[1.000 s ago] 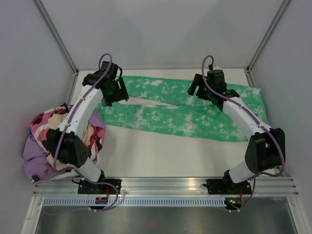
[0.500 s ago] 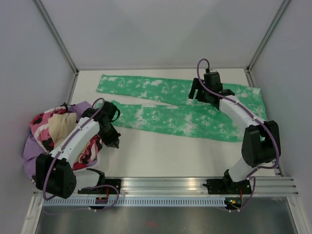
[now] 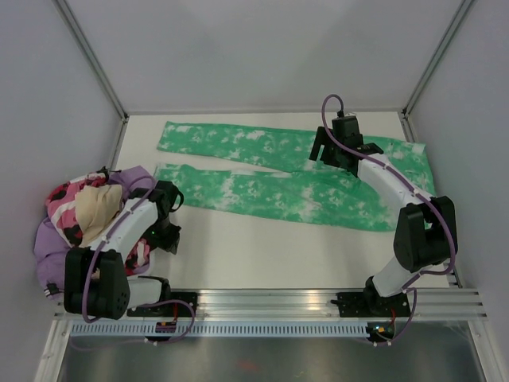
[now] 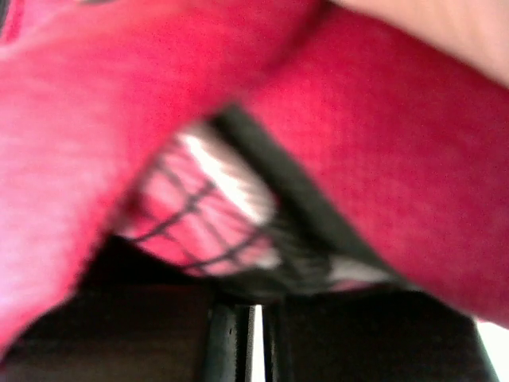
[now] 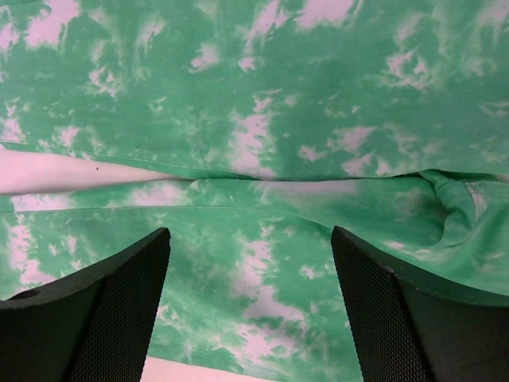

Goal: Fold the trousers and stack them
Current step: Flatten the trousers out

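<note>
Trousers [image 3: 318, 191] are lying spread flat on the far half of the desk [image 3: 262, 247], legs stretching left and waist at the right. The right tool [image 5: 250, 239] is hovering over the crotch, jaws wide, gripping nothing. The left tool [image 3: 169, 240] is sitting closed tight beside a clothes pile [image 3: 79, 215], and whether it is pinching fabric is unclear.

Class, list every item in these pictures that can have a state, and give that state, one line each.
trousers: unfolded, spread flat on the table, legs apart.
clothes pile: crumpled in a heap at the table's left edge.
left gripper: shut, against the clothes pile; whether it pinches cloth is unclear.
right gripper: open, over the trousers where the legs meet.
</note>
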Robot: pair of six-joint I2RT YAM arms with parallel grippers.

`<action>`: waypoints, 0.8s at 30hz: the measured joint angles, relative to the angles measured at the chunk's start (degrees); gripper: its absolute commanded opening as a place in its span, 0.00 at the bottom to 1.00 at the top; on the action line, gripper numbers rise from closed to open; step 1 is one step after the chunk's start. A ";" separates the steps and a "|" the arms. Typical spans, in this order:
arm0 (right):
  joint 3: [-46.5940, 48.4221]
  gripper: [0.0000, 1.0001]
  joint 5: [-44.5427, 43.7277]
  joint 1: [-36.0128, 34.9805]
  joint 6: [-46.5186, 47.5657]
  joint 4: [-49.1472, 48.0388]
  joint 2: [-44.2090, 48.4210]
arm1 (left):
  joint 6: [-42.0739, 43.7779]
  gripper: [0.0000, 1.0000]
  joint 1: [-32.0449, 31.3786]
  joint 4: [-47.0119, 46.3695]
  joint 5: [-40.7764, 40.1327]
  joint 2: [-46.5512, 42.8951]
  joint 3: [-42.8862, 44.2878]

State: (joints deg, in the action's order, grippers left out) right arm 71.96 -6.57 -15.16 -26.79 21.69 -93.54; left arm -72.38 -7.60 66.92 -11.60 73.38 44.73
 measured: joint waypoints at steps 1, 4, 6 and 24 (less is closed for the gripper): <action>0.13 0.89 -0.09 0.00 0.00 0.13 0.00 | -1.27 0.02 0.26 0.20 -0.59 0.07 -0.09; 0.35 0.89 -1.01 0.00 0.00 0.44 0.00 | -3.67 0.02 1.60 0.09 -1.88 -1.09 -1.03; 0.63 0.89 -1.38 0.00 -0.02 1.14 0.00 | -4.59 0.02 3.30 0.35 -2.03 -2.25 -1.44; 0.87 0.91 -4.50 0.07 -6.49 2.32 -0.24 | 13.18 0.46 12.02 -2.86 0.42 -11.30 0.76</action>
State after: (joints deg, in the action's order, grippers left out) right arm 72.84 -11.07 -15.09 -33.28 24.01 -93.78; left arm -59.20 4.43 64.05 -11.18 62.08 45.50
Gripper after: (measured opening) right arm 0.904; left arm 0.328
